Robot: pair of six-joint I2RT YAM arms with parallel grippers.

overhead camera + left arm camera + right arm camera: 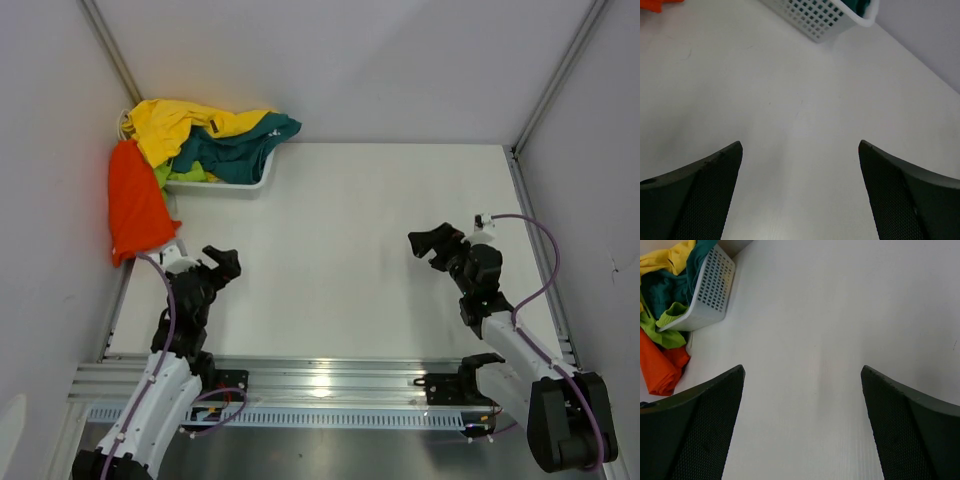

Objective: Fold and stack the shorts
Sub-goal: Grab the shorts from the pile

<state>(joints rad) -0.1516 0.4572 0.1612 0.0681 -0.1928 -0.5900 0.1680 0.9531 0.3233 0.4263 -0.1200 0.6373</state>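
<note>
Left gripper [224, 262]: jaws wide apart, nothing between them. Right gripper [428, 242]: likewise spread, holding nothing. Both sit over the table [340, 220].

Shorts lie ahead-left of the left gripper and well apart from the right. The yellow pair [175, 120], teal pair [240, 150] and lime-green pair [164, 176] are heaped in the white basket [245, 187]. The orange pair [135, 210] hangs outside it, nearest the left gripper.

- Worktop [340, 250]: open white span between left gripper [228, 262] and right gripper [420, 245], free to cross.
- Basket [240, 190], far-left corner: heaped shorts [180, 120] spill over its rim.
- Orange shorts [135, 205]: draped against the left wall [50, 150], just beyond the left gripper.
</note>
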